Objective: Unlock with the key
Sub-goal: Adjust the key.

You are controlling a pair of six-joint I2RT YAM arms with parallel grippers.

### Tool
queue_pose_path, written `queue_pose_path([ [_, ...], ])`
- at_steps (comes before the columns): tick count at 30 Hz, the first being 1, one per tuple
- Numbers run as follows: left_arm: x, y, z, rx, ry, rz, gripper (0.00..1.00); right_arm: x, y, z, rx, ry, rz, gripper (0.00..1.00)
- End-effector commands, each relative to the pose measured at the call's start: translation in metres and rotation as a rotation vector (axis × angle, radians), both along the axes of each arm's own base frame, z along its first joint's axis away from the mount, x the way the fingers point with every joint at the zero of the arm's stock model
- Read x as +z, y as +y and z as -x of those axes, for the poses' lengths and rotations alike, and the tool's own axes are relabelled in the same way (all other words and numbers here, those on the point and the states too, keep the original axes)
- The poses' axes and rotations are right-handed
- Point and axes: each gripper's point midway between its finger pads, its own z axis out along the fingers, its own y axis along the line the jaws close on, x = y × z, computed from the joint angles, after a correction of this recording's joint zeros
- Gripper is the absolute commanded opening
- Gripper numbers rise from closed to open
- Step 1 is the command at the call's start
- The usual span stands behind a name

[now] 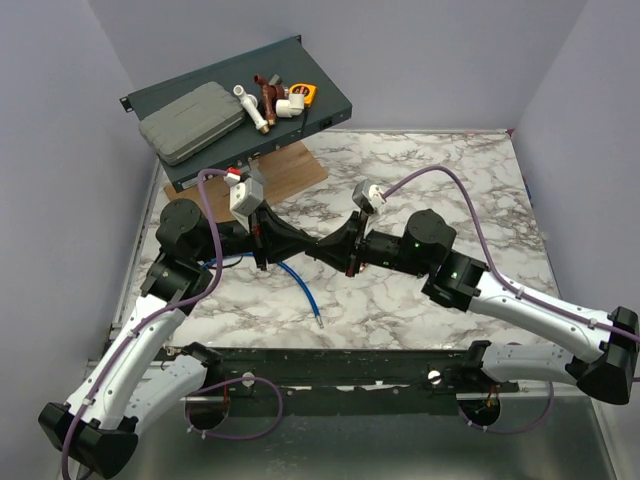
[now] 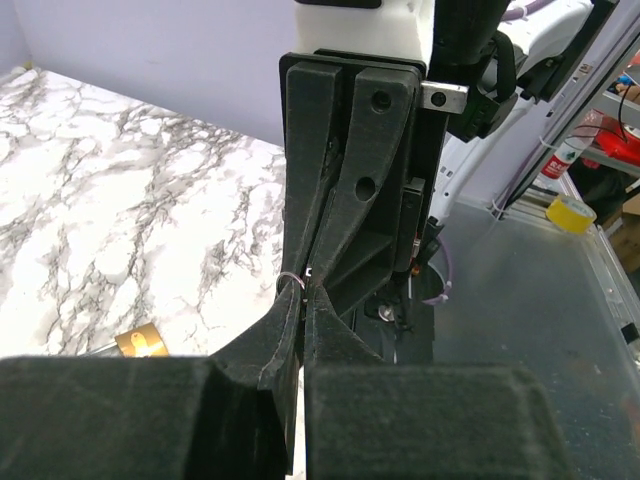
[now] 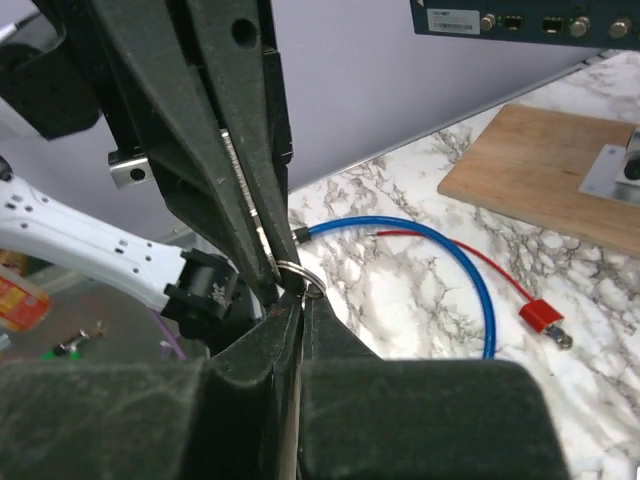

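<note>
Your left gripper (image 3: 280, 268) is clenched on the key (image 3: 262, 245) mid-table, its ring (image 3: 300, 272) at the tips. Your right gripper (image 3: 300, 312) meets it there, pinched shut.

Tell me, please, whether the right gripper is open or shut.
Shut: the right gripper shows only a slit, tips at a small metal ring.

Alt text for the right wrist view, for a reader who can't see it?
The right gripper, closed, meets the closed left gripper tip to tip at a small silver ring. Behind them a blue cable, a red clip and a wooden board lie on the marble table.
</note>
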Motion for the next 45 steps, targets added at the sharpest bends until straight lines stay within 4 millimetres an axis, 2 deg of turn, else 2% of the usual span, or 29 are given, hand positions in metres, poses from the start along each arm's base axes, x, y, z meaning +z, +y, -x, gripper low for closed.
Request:
queue_pose_path([
  [1,0.011,0.004,0.007,-0.019,-0.031,0.023,0.00,0.026,-0.009,-0.007,-0.056,-0.053,-0.073,0.01],
  [3,0.011,0.005,0.006,-0.009,-0.031,0.023,0.00,0.028,-0.014,-0.004,-0.056,-0.060,-0.072,0.01],
  [8,0.007,0.007,0.005,0.001,-0.022,0.021,0.20,0.023,-0.018,0.004,-0.026,-0.056,-0.029,0.01],
  [10,0.007,0.007,0.004,0.003,-0.020,0.022,0.24,0.020,-0.016,0.006,-0.009,-0.048,-0.007,0.01],
  [13,0.008,0.007,0.005,0.001,-0.022,0.022,0.23,0.020,-0.014,0.008,0.007,-0.041,0.005,0.01],
  [18,0.008,0.008,0.006,-0.007,-0.031,0.021,0.08,0.016,-0.014,0.008,0.014,-0.038,0.021,0.01],
  [21,0.004,0.009,0.010,-0.023,-0.038,0.012,0.09,0.015,-0.015,0.008,0.010,-0.035,0.029,0.01],
  [26,-0.019,0.010,0.014,-0.058,-0.065,-0.042,0.36,0.019,-0.018,0.007,-0.006,-0.038,0.020,0.01],
  [28,-0.035,0.011,0.013,-0.053,-0.059,-0.079,0.50,0.024,-0.019,0.007,-0.010,-0.042,0.010,0.01],
  [31,-0.049,0.013,0.005,-0.015,-0.109,-0.117,0.59,0.028,-0.018,0.007,-0.008,-0.046,-0.002,0.01],
  [33,-0.053,0.015,-0.002,0.020,-0.144,-0.138,0.68,0.030,-0.018,0.008,-0.002,-0.044,-0.009,0.01],
  [39,-0.045,0.016,-0.018,0.097,-0.221,-0.147,0.68,0.030,-0.013,0.010,0.016,-0.033,-0.017,0.01],
  [45,-0.034,0.015,-0.021,0.109,-0.259,-0.126,0.63,0.026,-0.012,0.010,0.022,-0.024,-0.016,0.01],
])
